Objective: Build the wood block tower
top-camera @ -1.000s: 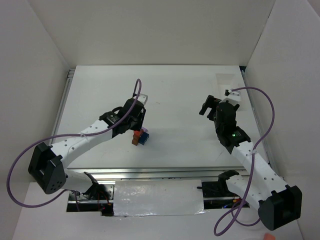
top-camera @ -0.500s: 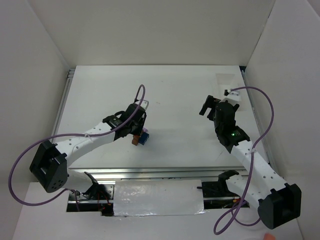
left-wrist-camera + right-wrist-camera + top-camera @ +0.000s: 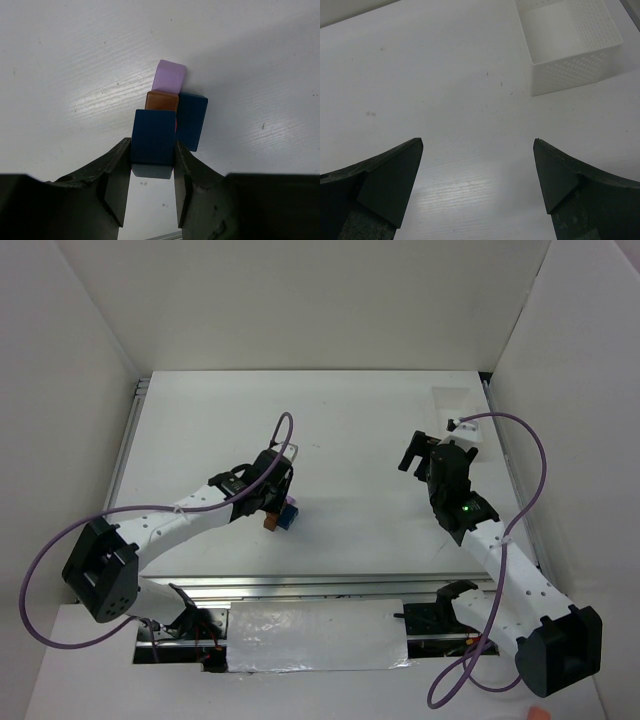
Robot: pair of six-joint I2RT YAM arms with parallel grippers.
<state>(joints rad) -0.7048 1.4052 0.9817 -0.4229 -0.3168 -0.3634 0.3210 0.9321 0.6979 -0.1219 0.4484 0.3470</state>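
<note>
Stretched forward and inward from the near-left base with the left arm, links low and nearly flat, wrist tipped downward. Clamped with the left gripper on a blue block, jaws partly closed and pressed flat against its two sides. Raised from the near-right base with the right arm, forearm slanting up and inward, wrist bent forward and down. Spread fully at the right gripper, jaws wide apart, gripping nothing.
</note>
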